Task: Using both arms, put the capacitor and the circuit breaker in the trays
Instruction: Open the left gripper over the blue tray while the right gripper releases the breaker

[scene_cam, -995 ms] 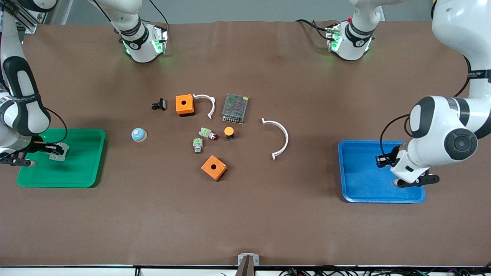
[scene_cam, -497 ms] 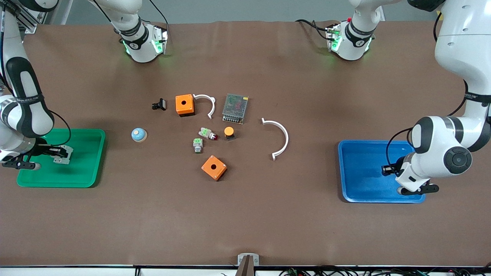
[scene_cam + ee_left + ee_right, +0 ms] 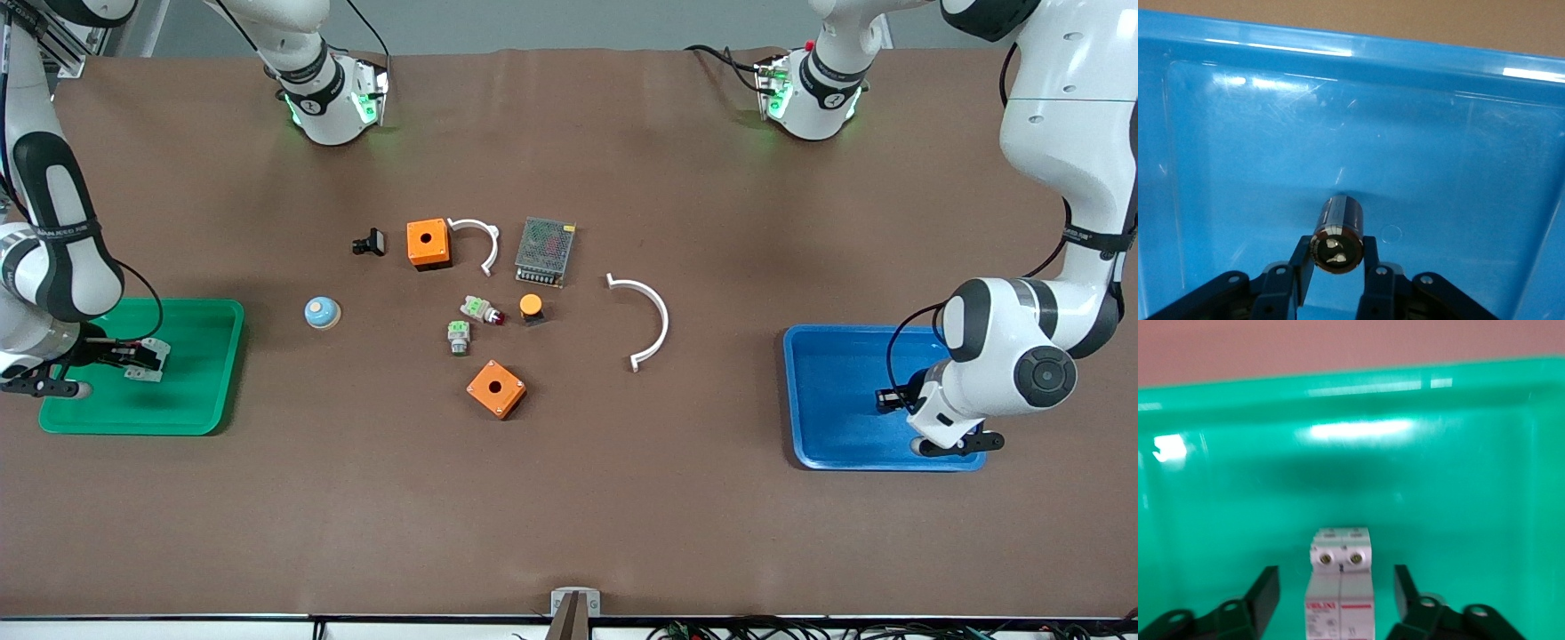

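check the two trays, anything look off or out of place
Nothing stands out. The circuit breaker sits in the green tray between the right gripper's open fingers; the left gripper holds the capacitor down in the blue tray.

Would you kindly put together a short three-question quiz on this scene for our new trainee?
1. True or false: the right gripper is clamped on the light-grey circuit breaker.
2. Which tray does the small black cylindrical capacitor sit over? A) the green plastic tray B) the blue plastic tray C) neither
3. Fill in: the left gripper is ____ on the capacitor.

Key:
1. False: its fingers stand apart from the breaker, which sits in the green tray.
2. B.
3. Shut: the fingers press both sides of the capacitor.
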`<state>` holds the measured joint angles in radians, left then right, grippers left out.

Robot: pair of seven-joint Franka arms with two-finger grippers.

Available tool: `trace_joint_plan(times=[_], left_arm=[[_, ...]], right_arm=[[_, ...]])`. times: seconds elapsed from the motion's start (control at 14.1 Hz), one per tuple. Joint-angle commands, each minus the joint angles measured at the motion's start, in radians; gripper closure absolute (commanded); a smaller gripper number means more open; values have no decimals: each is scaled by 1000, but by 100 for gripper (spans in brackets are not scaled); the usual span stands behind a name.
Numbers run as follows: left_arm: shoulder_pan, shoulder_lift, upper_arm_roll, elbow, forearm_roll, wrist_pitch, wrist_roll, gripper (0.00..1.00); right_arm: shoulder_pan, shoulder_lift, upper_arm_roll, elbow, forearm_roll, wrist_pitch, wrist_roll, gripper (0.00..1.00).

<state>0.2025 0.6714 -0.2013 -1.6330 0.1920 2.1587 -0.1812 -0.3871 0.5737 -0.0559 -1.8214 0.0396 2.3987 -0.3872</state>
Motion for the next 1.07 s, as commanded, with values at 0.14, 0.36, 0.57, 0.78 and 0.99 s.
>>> trace_joint_plan(times=[0.14,0.36,0.57,0.78,0.99], left_arm=[[3,2,-7,-5,10,3,5,84],[2,2,-6,-10,10,3,5,81],[2,-4,-7,-10,10,3,6,53],[5,-59,-10,-14,9,-32,9,12],[11,-185,-13,-18,9,-175,11,6]], right_arm=[[74,-5,-2,206,14,-286,34,0],[158,-24,-4,306,-18,-475,204,0],[243,-83,-5,310,-23,-585,327,0],[315,-155,-5,310,-49,-674,335,0],[350,-231,1,310,-69,-751,335,0]])
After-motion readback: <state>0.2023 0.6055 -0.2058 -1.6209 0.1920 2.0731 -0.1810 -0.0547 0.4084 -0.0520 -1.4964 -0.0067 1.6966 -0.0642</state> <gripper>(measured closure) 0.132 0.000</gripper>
